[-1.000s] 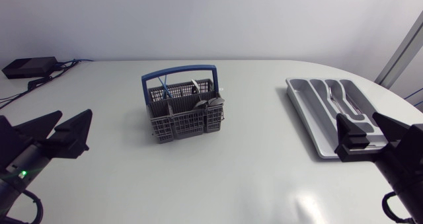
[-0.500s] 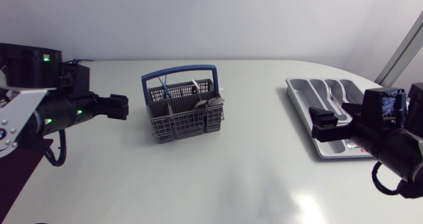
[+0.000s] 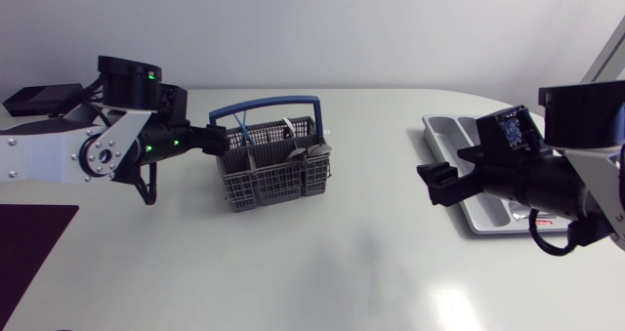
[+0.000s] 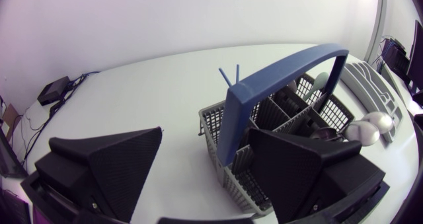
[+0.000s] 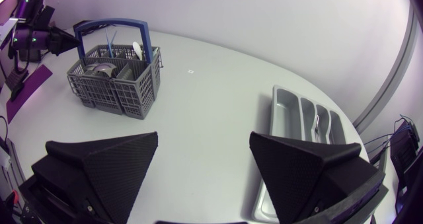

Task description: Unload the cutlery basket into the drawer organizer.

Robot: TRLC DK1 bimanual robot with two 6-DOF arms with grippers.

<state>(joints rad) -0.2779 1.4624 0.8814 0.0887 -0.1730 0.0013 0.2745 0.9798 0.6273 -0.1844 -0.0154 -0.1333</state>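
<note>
The grey cutlery basket [image 3: 273, 165] with a blue handle [image 3: 266, 107] stands mid-table, holding spoons [image 3: 311, 150] and blue-handled pieces [image 3: 242, 131]. My left gripper [image 3: 217, 141] is open at the basket's left side. From the left wrist the basket [image 4: 291, 128] and its handle [image 4: 284, 72] lie just ahead of the gripper [image 4: 205, 178], and neither finger touches them. The grey drawer organizer [image 3: 467, 136] lies at the right with some pieces of cutlery [image 5: 317, 125] in its slots. My right gripper [image 3: 435, 185] hangs open just left of the organizer [image 5: 301, 115], and its arm hides part of it.
A black box [image 3: 44, 99] with cables sits at the table's back left corner. Bare white tabletop runs between the basket [image 5: 115, 78] and the organizer and along the front edge.
Both arms have moved away from the front edge and inward. The left gripper has reached the basket's left side. The right gripper has moved left to the organizer's left edge.
</note>
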